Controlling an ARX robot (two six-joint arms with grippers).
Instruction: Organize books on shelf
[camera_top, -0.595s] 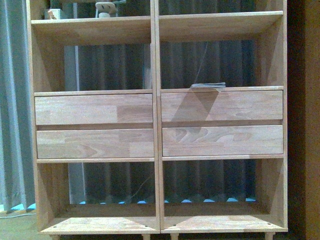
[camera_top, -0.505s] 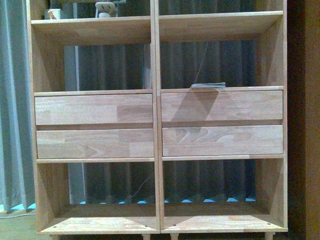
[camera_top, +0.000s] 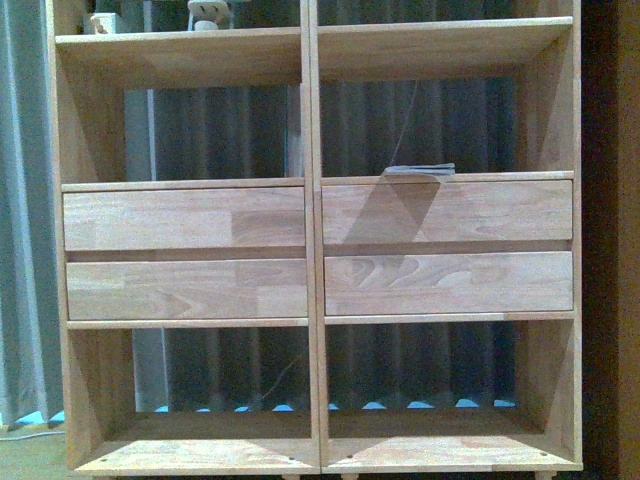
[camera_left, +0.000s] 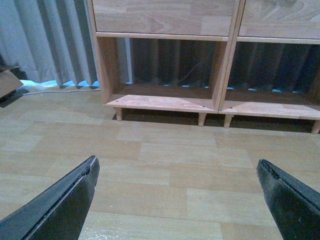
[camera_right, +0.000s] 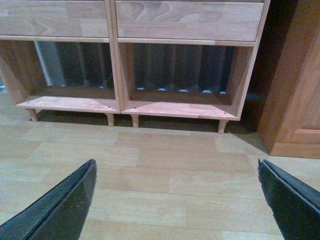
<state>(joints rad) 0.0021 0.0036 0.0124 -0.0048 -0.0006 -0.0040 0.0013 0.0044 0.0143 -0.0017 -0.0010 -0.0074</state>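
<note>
Since a moment ago the shelf (camera_top: 312, 250) has grown slightly in the front view, its frame spreading toward the edges, which suggests the robot has edged closer. The one book (camera_top: 418, 170) I can make out lies flat atop the right-hand drawers (camera_top: 448, 212), toward 2 o'clock from the view's middle. Left gripper (camera_left: 176, 161) and right gripper (camera_right: 176, 162) both hang wide open and empty, low above the floor (camera_left: 150, 150); reaching up from there, a finger could catch the drawers or shove the thin book deeper, since it offers little edge to pinch.
</note>
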